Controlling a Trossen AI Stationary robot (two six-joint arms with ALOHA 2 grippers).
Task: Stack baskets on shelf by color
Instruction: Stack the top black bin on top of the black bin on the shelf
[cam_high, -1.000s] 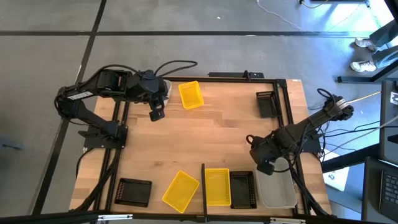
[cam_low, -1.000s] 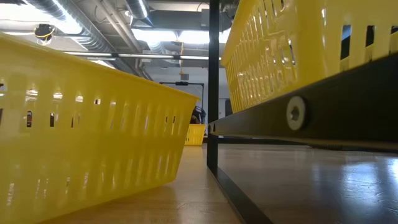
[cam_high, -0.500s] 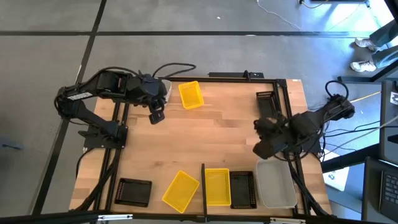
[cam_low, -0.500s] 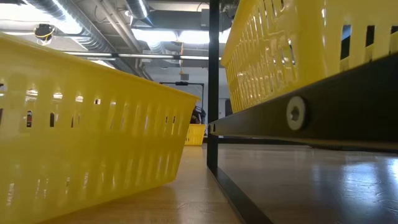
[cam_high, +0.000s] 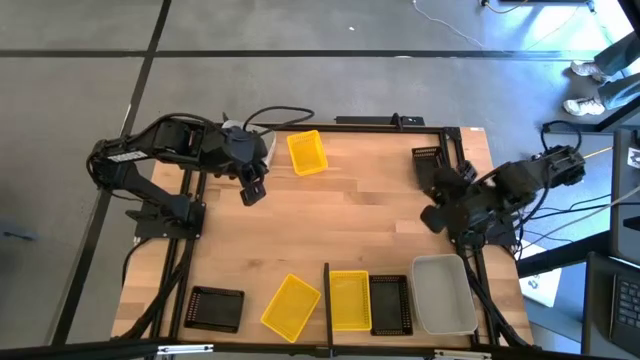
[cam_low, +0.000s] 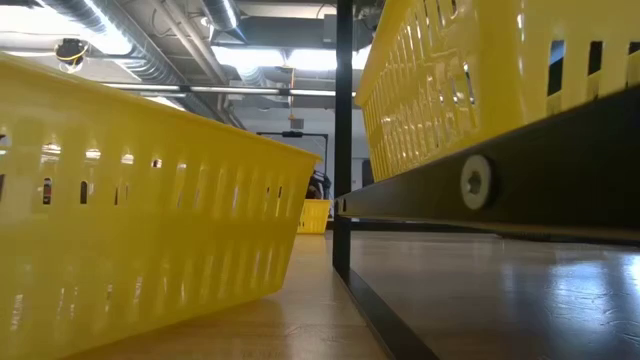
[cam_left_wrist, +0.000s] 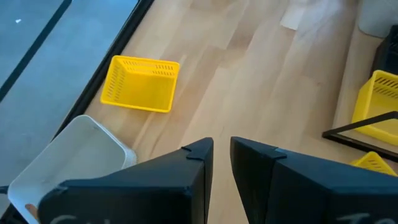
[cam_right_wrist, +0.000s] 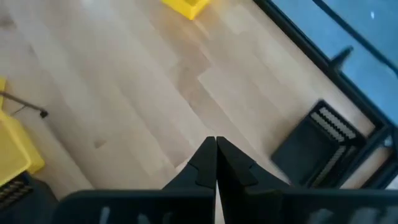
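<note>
Right gripper: empty, fingers pressed together with no gap, as its wrist view shows. It hangs over the table's right side, between the black basket at the far right corner and the grey-white basket at the near right edge.

Left gripper: empty, fingers set a narrow slot apart. It hangs near the far left corner, just beside a yellow basket and a grey-white bin.

Risks, as judged:
- The right gripper's fingers are closed. If it descends on the black basket like this, they will strike the rim and push the basket against the table frame instead of gripping it.
- The black basket lies close to the frame rail; a finger could catch on the rail.
- The baskets look light and thin-walled. A grip on one wall may tilt or swing the basket, and a stack could nest crooked.

Condition of the task items: by the divider at the near edge sit, in a row, a yellow basket, a black one touching it, then the grey-white one. Another yellow basket lies askew on the divider's other side, and a black one sits at the near left corner. All are open side up, and all but the grey-white one are perforated. Sorting is not finished.
</note>
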